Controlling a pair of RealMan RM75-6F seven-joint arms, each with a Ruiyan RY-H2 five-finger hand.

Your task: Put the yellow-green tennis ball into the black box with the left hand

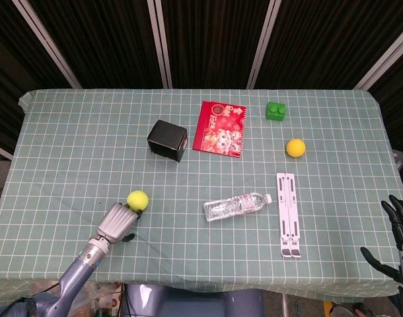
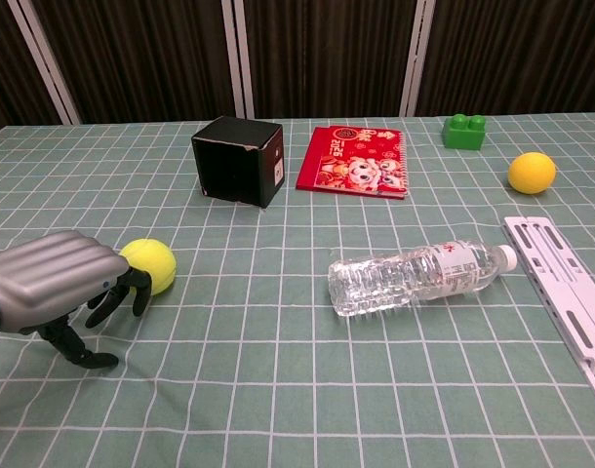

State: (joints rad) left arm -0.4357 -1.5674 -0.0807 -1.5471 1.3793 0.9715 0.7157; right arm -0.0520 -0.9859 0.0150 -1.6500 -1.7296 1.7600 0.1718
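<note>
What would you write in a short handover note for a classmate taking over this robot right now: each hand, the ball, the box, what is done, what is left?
Left hand: at the tennis ball, fingers curled beside it; a firm grip isn't visible.
Right hand: open at the table's near right edge, holding nothing.
Ball: on the tablecloth, near left.
Black box: further back, lying on its side, apart from the ball.
Done: the reach.
Left: grip, lift, carry, place the ball in the box.

Prob. a robot test lab: a table [image 1: 69,132] w/ a green checked cloth, dark curtains [image 1: 208,39] on metal poles behind, random small things laid out.
</note>
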